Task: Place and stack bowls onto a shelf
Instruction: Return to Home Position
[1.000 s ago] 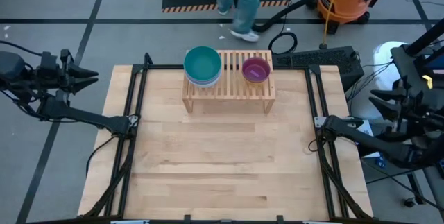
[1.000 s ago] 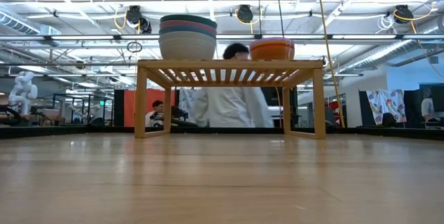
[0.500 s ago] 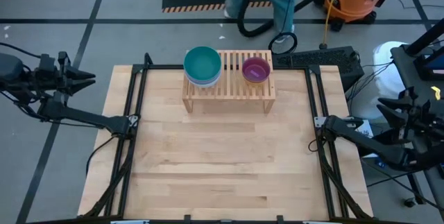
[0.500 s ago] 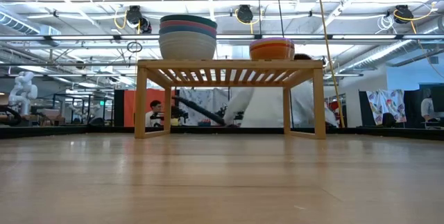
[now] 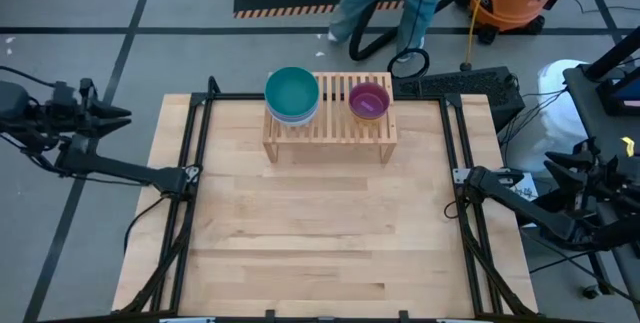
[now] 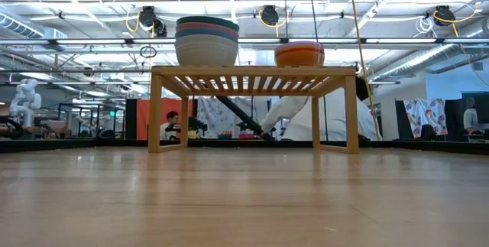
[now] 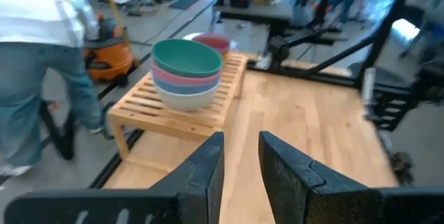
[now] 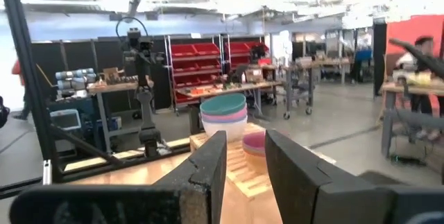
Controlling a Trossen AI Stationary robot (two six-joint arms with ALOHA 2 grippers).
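The light-wood shelf [image 5: 330, 123] stands at the table's far edge. On its left end sits a stack of bowls [image 5: 292, 95] with a teal one on top, then pink and pale ones [image 7: 186, 71]. On its right end a purple bowl [image 5: 369, 100] tops a low stack [image 6: 299, 53]. My left gripper [image 5: 125, 115] hovers off the table's left edge, open and holding nothing [image 7: 241, 148]. My right gripper [image 5: 552, 159] hovers off the table's right edge, also open and holding nothing [image 8: 246, 154].
The bare wooden tabletop [image 5: 320, 223] lies in front of the shelf. Black frame rails [image 5: 190, 173] run along both sides. Beyond the far edge a person [image 5: 390, 3] stands beside an orange shop vacuum [image 5: 510, 3] and a hose.
My left gripper has drawn back a little, away from the table's left edge. My right gripper has sunk and pulled back from the table's right edge. The person behind the table has walked toward the right.
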